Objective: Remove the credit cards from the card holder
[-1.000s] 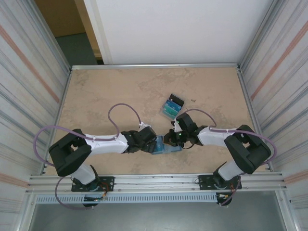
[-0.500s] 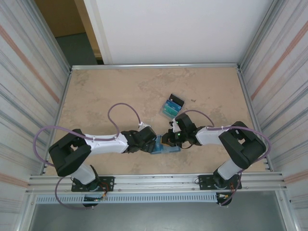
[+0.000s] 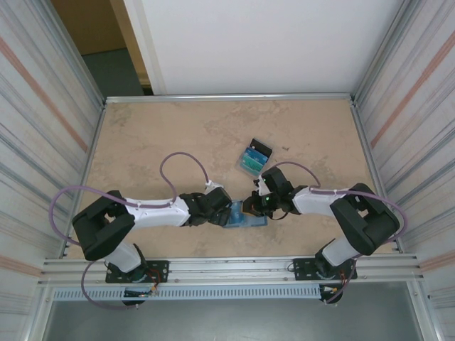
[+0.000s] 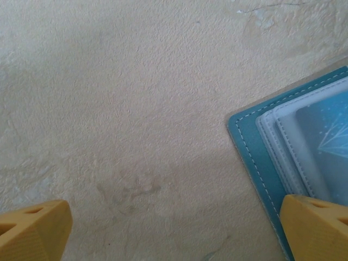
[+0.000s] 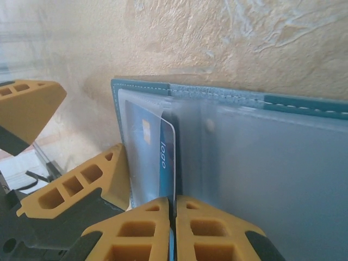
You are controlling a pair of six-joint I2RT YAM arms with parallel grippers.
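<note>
The blue card (image 5: pixel 155 157), printed "logo", sat in a clear pocket of the open card holder (image 5: pixel 272 163), its edge pinched between the closed pads of your right gripper (image 5: pixel 174 215). Your left gripper (image 4: pixel 174 228) stood wide, one fingertip (image 4: pixel 318 225) over the holder's edge. The step in hand was extraction, so the next move probably called for a straight pull with the holder pinned. Other cards (image 3: pixel 254 158) lay beyond the right fingers.

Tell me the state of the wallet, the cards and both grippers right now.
card holder: open flat on the table, inner side up.
blue card: tucked in the holder, its free edge pinched by the right gripper.
loose cards: in a clear box on the table, outside the holder.
left gripper: open, one finger at the holder's edge.
right gripper: shut on the blue card.
</note>
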